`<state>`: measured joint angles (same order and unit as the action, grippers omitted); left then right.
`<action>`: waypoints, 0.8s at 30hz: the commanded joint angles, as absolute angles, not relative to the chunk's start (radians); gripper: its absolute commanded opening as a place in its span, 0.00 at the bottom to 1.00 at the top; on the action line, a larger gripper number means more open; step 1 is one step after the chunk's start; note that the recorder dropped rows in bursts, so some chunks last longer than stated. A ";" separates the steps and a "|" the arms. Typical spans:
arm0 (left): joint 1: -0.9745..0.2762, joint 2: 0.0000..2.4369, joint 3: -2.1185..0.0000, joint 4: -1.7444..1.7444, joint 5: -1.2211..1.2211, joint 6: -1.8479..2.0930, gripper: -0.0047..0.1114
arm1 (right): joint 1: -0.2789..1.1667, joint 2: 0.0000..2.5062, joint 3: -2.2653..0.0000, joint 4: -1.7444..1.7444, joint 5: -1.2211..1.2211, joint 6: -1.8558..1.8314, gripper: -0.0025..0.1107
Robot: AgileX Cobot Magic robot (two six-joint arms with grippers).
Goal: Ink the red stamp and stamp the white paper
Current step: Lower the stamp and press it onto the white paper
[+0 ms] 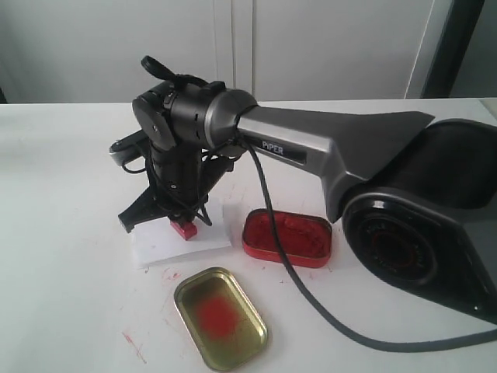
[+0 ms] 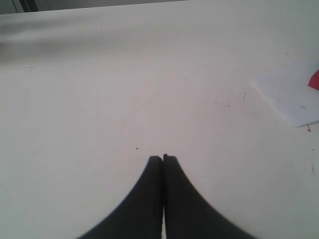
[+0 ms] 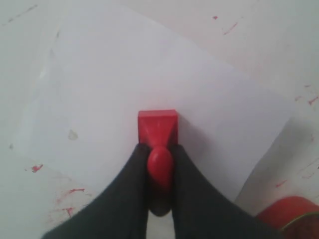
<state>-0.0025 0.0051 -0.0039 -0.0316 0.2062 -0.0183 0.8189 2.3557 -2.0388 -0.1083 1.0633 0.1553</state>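
Exterior view first: the right claw [image 1: 185, 220] is down over the white paper [image 1: 159, 247], pinching the red stamp [image 1: 185, 229] by its handle. The stamp's base looks to be on the sheet. It's carried upright, and that makes sense, since the inked face has to meet the paper squarely. Just beside the claw, on its own arm's side, sits the open red tin of paste [image 1: 287, 237]. The gold tin lid [image 1: 220, 317], stained red inside, lies near the claw but apart from it on the bench [image 1: 62, 233].

Left wrist view: the left claw [image 2: 163, 158] has its fingers pressed together with nothing between them, over bare bench. A corner of the paper shows well ahead of it and off to one side. It reads as parked clear of the work.

Right wrist view: both fingers [image 3: 134, 169] clamp the knobbed handle from either side, and the square base juts out just ahead of the fingertips. It sits on the paper well inside the sheet's edges, so a print has room. No mark shows beside the base. This looks like the pressing step, and a straight lift would avoid smearing.
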 commanded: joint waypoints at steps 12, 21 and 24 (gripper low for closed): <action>-0.002 0.000 0.000 -0.036 0.204 -0.019 0.04 | 0.767 2.316 -2.035 0.063 1.049 0.101 0.02; -0.002 0.000 0.000 -0.036 0.204 -0.019 0.04 | 0.717 2.354 -2.035 0.192 1.046 0.048 0.02; -0.002 0.000 0.000 -0.036 0.204 -0.019 0.04 | 0.713 2.356 -2.035 0.196 1.046 0.044 0.02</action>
<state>-0.0025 0.0051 -0.0039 -0.0316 0.2062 -0.0183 0.7268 2.3596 -2.0366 0.1858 1.0526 0.0606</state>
